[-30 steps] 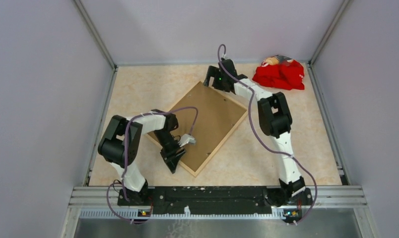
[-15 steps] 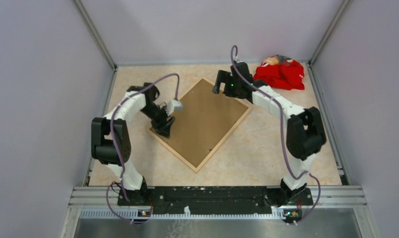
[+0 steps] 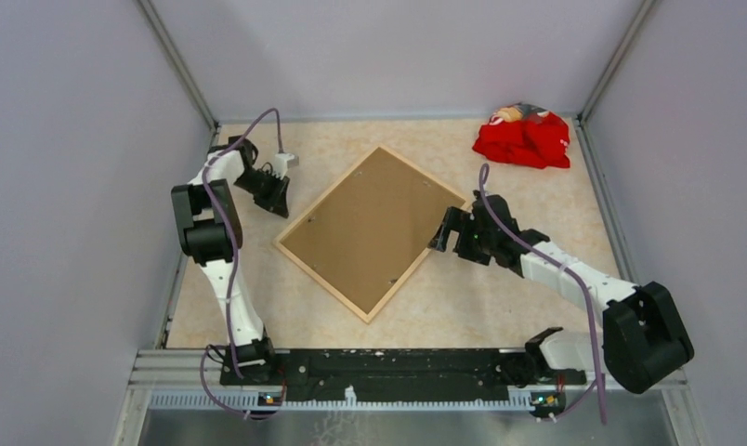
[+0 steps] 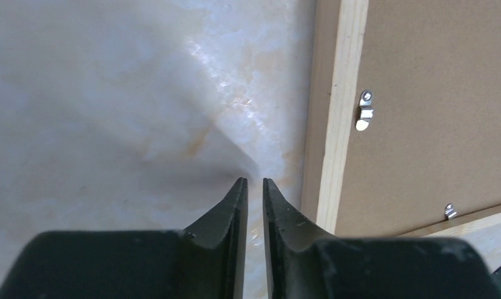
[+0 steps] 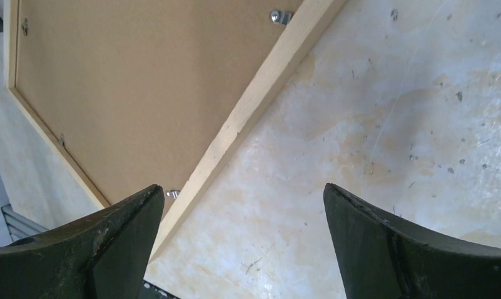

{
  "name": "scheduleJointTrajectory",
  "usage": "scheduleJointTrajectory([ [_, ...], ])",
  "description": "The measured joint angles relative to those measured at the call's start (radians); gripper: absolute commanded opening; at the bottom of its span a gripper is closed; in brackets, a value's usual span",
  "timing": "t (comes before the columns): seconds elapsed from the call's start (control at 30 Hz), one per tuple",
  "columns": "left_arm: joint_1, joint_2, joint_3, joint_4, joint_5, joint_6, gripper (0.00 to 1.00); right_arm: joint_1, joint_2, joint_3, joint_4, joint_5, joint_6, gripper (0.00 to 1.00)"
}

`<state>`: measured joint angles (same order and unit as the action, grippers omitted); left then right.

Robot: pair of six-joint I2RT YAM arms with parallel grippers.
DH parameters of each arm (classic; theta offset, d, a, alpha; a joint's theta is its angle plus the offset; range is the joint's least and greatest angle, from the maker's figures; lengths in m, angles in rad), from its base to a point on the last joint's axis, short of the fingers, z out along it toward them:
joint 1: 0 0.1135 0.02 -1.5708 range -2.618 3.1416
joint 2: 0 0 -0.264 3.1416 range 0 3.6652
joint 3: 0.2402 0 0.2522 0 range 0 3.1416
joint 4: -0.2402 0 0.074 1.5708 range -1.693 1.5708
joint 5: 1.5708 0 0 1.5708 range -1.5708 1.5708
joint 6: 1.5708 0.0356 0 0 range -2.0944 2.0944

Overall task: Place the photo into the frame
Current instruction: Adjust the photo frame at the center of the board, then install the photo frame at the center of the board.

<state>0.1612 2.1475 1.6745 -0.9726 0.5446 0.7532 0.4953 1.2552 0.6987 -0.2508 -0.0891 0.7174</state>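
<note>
The left end effector (image 4: 254,187) has its fingers drawn almost together, only a slit between them, clamped on nothing; it sits over bare bench (image 3: 425,307), just beside the left rail of the frame (image 4: 338,124). The frame, of thin light natural wood, lies flat and back-up at the middle of the bench, turned cornerwise, with a plain brown backing board (image 3: 374,228) seated inside its rails and small metal clips (image 4: 363,112) along the board's edge. The right end effector (image 5: 242,187) has its fingers spread wide apart and empty above the frame's right rail and the adjoining bench, and a crumpled red cloth (image 3: 523,139) lies at the far right corner, well apart from the frame.
</note>
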Motion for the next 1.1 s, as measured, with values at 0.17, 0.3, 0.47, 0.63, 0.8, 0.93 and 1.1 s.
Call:
scheduleJointTrajectory([
  [0.17,-0.006,0.004,-0.059,-0.009,0.070,0.012,0.15,0.000,-0.016,-0.025,0.014,-0.034,0.017,0.99],
  [0.3,-0.005,-0.036,-0.146,-0.004,0.131,0.068,0.16,0.000,-0.016,-0.025,0.036,-0.052,0.019,0.99],
  [0.47,-0.042,-0.148,-0.357,-0.014,0.168,0.141,0.19,-0.011,-0.015,-0.024,0.040,-0.064,0.018,0.99],
  [0.63,-0.115,-0.206,-0.488,-0.058,0.189,0.164,0.20,-0.025,-0.008,-0.010,0.034,-0.060,0.020,0.98],
  [0.8,-0.080,-0.201,-0.446,-0.107,0.193,0.174,0.26,0.055,0.016,0.045,0.055,-0.029,0.048,0.96],
  [0.93,-0.028,-0.186,-0.343,-0.140,0.238,0.189,0.41,0.187,0.127,0.122,0.127,-0.018,0.090,0.95],
  [1.1,-0.043,-0.172,-0.303,-0.189,0.332,0.193,0.46,0.311,0.299,0.201,0.224,-0.018,0.135,0.92],
])
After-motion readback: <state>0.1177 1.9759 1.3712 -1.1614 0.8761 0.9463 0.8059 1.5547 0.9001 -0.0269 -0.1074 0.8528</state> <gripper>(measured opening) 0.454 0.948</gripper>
